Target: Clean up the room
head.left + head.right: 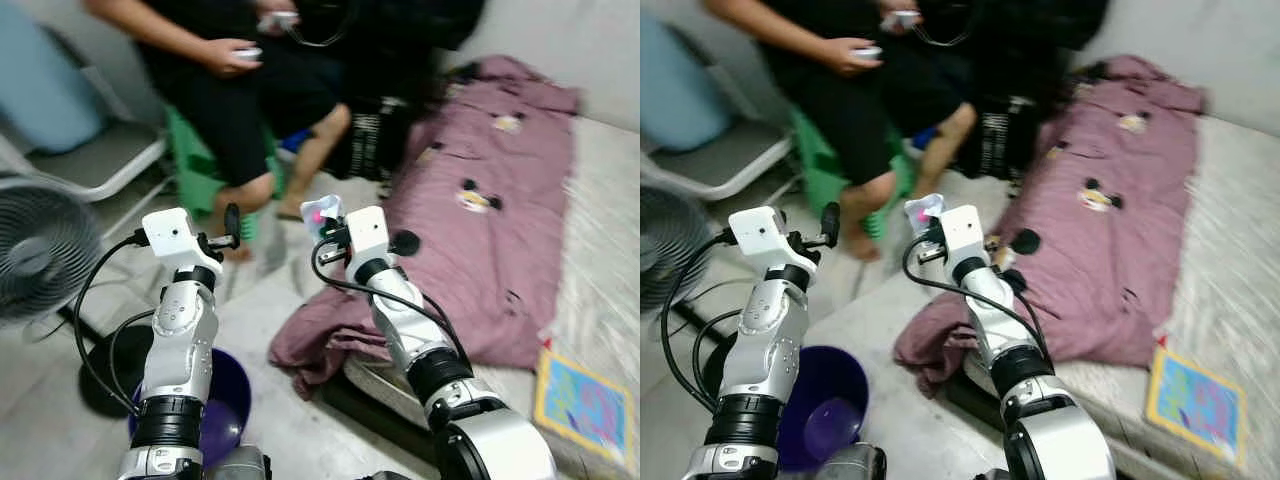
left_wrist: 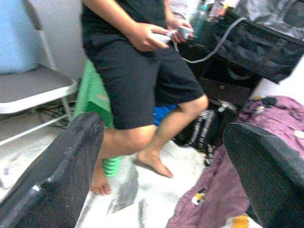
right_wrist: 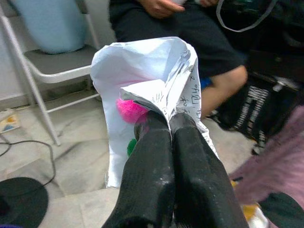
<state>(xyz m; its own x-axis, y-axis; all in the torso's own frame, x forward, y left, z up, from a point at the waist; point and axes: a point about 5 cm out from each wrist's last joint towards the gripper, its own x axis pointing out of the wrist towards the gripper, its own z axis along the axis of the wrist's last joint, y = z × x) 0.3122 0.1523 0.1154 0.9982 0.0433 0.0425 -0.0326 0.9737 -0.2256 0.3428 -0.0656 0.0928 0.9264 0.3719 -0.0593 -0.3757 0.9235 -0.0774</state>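
My right gripper (image 3: 169,124): jaws clamped on crumpled paper (image 3: 147,76), raised off the bed's (image 1: 600,250) edge. My left gripper (image 2: 161,166): jaws apart, holding nothing.

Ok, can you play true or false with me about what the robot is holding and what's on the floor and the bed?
1. The right gripper is pinching a crumpled white sheet of paper with a fluffy pink ball in it. True.
2. The left gripper is holding a sock. False: its fingers are wide apart with nothing between them.
3. A dark purple plastic bowl sits on the floor below the left arm. True.
4. The mauve blanket with cartoon patches is folded neatly on the grey folding chair. False: it lies rumpled across the mattress, one end spilling to the floor.
5. A person sits on a green plastic stool. True.
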